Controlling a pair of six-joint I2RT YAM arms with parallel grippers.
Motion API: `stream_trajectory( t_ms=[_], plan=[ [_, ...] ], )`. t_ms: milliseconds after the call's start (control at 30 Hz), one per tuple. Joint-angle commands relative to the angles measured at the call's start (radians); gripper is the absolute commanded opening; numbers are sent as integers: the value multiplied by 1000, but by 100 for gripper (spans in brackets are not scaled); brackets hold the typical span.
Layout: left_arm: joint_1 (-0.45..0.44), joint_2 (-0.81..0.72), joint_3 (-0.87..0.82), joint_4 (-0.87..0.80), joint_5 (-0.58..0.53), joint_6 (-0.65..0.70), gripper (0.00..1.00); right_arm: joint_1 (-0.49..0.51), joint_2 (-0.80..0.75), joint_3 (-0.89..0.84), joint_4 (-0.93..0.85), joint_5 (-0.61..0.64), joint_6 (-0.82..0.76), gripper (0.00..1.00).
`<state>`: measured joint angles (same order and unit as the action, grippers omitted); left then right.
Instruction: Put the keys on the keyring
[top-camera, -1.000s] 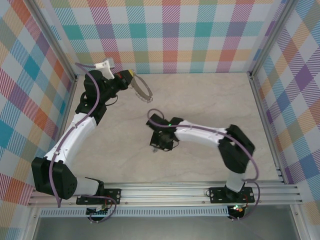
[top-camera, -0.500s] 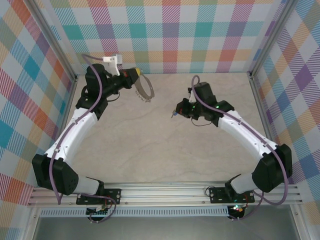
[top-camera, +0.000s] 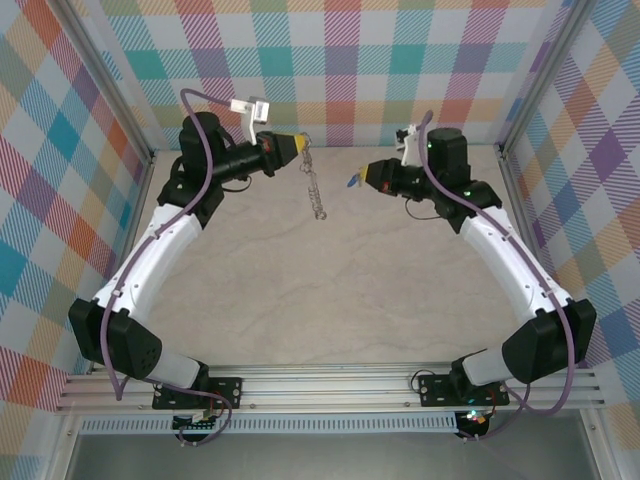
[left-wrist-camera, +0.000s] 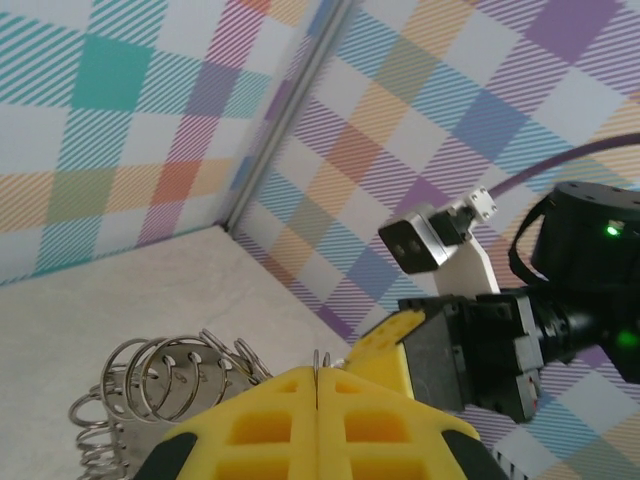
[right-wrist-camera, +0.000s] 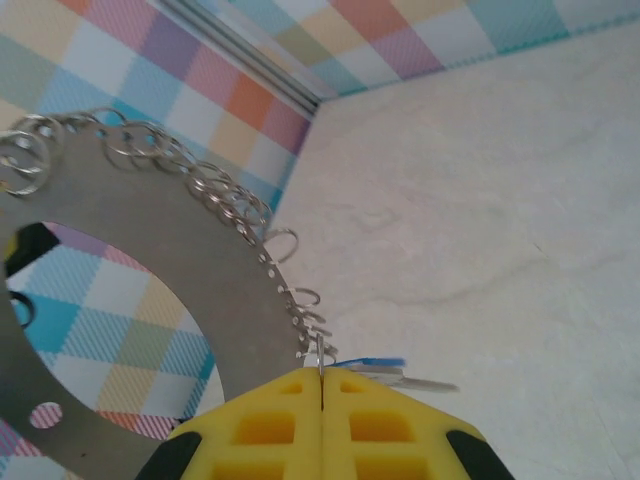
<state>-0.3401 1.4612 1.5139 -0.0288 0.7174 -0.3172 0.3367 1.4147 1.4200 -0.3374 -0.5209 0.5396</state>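
Mid-air: left pincer (top-camera: 297, 144) grips keyring (top-camera: 313, 190), right pincer (top-camera: 368, 176) key (right-wrist-camera: 380, 363).

Walls (top-camera: 340, 70): plaid of teal, orange, purple, pink and yellow on white.
Table (top-camera: 320, 300): pale beige with faint marble veining.
Left arm (top-camera: 160, 250) and right arm (top-camera: 500, 250): white links, black joints, each with 1 purple cable (top-camera: 190, 150).
Left gripper (top-camera: 300, 142) and right gripper (top-camera: 368, 176): yellow fingers, black edging.
Keyring (right-wrist-camera: 150, 240): dull grey plate, silvery wire loops along the rim.
Key (right-wrist-camera: 405, 377): silvery, with a blue tag (right-wrist-camera: 375, 363).
Frame rail (top-camera: 330, 385): plain silver metal.
Right wrist carries 2 green lights (left-wrist-camera: 611, 230).
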Motion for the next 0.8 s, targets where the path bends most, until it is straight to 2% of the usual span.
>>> stream_trajectory(
  t_ms=[0, 300, 533, 767],
  plan=[
    [-10, 0, 69, 11, 59, 17, 0, -17, 1, 82, 59, -151, -67, 0],
    [-31, 18, 165, -33, 63, 62, 0, -17, 36, 246, 74, -328, -47, 0],
    [-47, 34, 205, -52, 82, 53, 0, -18, 49, 326, 45, -355, -35, 0],
    [-81, 45, 235, -64, 104, 67, 0, -17, 34, 328, 71, -314, 1, 0]
  ],
)
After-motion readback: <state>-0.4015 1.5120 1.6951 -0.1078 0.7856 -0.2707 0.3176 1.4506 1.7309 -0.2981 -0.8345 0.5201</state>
